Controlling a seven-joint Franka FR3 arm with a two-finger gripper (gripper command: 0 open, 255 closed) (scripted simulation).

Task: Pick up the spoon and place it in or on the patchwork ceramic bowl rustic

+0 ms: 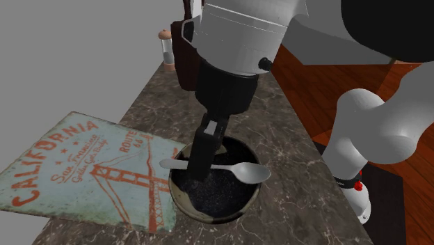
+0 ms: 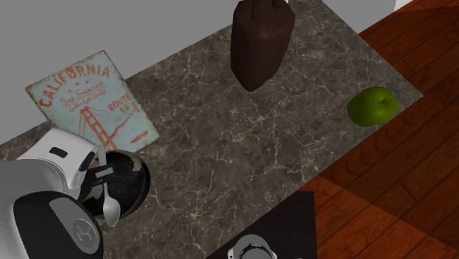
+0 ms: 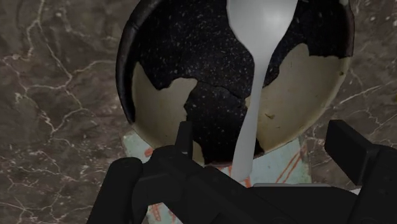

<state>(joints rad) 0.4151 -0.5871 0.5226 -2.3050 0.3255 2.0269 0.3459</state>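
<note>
Now the pale spoon (image 1: 247, 171) is laid across the top of the bowl (image 1: 215, 197), which is black inside with cream patches. The spoon's round end is rested over one side of the rim, and its handle reaches the other side. The black gripper (image 1: 202, 154) is held right above the bowl. Its fingers are spread wide, one on each side of the handle, and the handle is not touched. A California sign (image 1: 76, 167) is laid just beside the bowl.

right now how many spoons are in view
1. The spoon lies across the bowl, beside the California sign, under the gripper. The arm may hide others.
</note>
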